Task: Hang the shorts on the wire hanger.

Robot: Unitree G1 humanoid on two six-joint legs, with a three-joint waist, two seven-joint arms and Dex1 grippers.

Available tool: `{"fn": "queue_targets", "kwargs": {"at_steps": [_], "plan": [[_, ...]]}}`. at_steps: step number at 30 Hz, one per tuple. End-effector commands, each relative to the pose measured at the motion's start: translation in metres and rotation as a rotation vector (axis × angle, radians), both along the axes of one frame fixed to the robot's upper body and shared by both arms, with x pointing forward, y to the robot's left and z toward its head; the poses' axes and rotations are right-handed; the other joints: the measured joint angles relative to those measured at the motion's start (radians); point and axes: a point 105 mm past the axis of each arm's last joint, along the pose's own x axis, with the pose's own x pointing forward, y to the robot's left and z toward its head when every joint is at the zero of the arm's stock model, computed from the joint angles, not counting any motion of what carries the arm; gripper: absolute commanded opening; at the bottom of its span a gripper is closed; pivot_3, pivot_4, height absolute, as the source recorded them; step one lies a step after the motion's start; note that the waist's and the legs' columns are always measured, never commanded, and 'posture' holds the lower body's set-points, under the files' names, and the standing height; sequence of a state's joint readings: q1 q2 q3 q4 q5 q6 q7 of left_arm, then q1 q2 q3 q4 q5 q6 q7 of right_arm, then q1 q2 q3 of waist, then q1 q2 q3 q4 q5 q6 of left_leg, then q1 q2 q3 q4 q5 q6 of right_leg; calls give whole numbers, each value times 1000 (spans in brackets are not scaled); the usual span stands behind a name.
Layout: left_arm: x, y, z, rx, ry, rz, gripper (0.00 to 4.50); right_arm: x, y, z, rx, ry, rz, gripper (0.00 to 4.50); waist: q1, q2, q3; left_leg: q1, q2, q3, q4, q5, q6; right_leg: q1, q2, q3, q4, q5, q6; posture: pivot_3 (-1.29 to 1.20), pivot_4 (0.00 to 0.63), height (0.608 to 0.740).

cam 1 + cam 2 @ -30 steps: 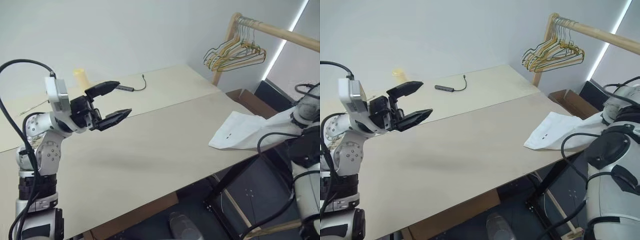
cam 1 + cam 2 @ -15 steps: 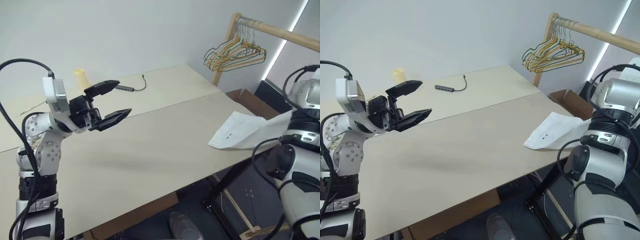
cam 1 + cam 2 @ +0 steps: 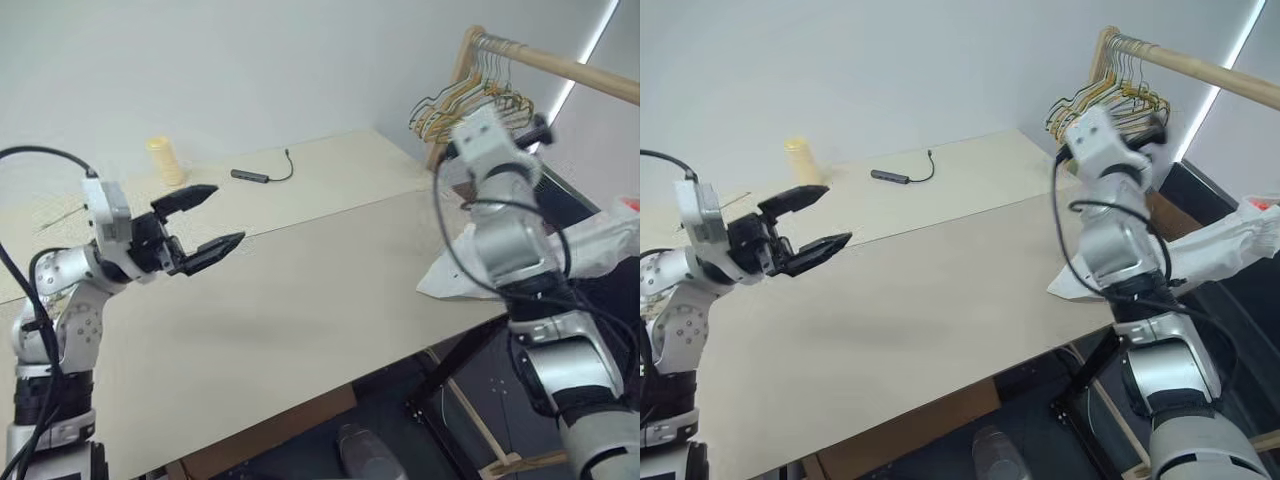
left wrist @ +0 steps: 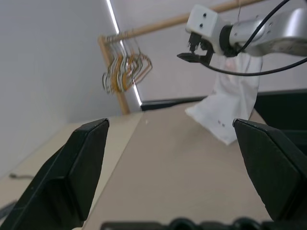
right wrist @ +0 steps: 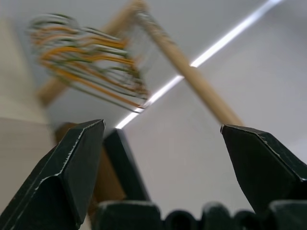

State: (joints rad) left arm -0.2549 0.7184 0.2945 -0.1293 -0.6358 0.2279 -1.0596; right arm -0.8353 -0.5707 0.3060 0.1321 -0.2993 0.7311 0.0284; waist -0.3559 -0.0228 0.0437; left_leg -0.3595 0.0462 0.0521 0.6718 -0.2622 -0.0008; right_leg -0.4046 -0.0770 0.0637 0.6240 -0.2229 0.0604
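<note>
The white shorts [image 3: 462, 272] lie on the right end of the table [image 3: 300, 300]. Part of them stretches off the edge and rises to the right [image 3: 1240, 235], with a pink mark at the far tip; what holds that end up is hidden. My right gripper [image 5: 163, 124] is open and empty. It is raised above the shorts and points at the rack [image 4: 190, 51]. Over the table's left side my left gripper [image 3: 228, 213] hovers open and empty. The wire hanger lies at the table's back left, partly hidden by my left arm.
A wooden rack [image 3: 455, 75] with a bunch of yellow and green hangers [image 3: 470, 105] stands behind the table's right corner. A yellow cup [image 3: 165, 160] and a black cable [image 3: 258, 176] sit at the back. A cardboard box [image 3: 1140, 205] lies below the rack.
My right arm has swung up from beside the table's right edge to above the shorts, in front of the rack. The left gripper has sunk a little and drifted left.
</note>
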Motion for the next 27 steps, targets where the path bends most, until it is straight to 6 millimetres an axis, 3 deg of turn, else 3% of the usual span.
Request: {"fn": "queue_targets", "kwargs": {"at_steps": [1, 4, 8, 15, 19, 27], "plan": [[-6, 8, -9, 95, 38, 59, 4500, -15, 45, -14, -82, 97, 303, 4484, 12, -2, 1, 0, 0, 0, 0, 0, 0, 0, 0, 0, 0, 0, 0, -173, 0, 740], [-13, 15, -34, 165, 143, 111, 4500, -31, 65, -37, -107, 201, 461, 4484, 32, -3, 2, 0, 1, 0, -2, 0, 0, -1, 0, 0, 0, 0, 0, -137, 0, 740], [-21, 18, -58, 193, 213, 174, 4500, -47, 76, -61, -128, 334, 614, 4484, 71, -5, 3, 0, 1, 0, -2, 0, 0, -2, 0, 0, 0, 0, 0, -113, 0, 740], [-46, 14, -84, 125, 358, 239, 4500, -79, 101, -90, -95, 553, 930, 4484, 151, -6, 3, 0, 2, 1, -2, 0, 0, -2, 0, -1, 0, 0, -1, -5, 0, 740], [-54, 11, -88, 106, 390, 276, 4500, -76, 101, -106, -120, 622, 919, 4484, 208, -7, 3, 1, 2, 3, -2, 0, 0, -2, 0, -2, 0, 0, -2, 41, 0, 740], [-57, 11, -89, 98, 395, 301, 4500, -67, 109, -103, -112, 604, 912, 4484, 302, -8, 3, 0, 2, 10, -2, 0, 0, -5, 1, -5, 2, 1, -13, 65, 0, 740]]}}
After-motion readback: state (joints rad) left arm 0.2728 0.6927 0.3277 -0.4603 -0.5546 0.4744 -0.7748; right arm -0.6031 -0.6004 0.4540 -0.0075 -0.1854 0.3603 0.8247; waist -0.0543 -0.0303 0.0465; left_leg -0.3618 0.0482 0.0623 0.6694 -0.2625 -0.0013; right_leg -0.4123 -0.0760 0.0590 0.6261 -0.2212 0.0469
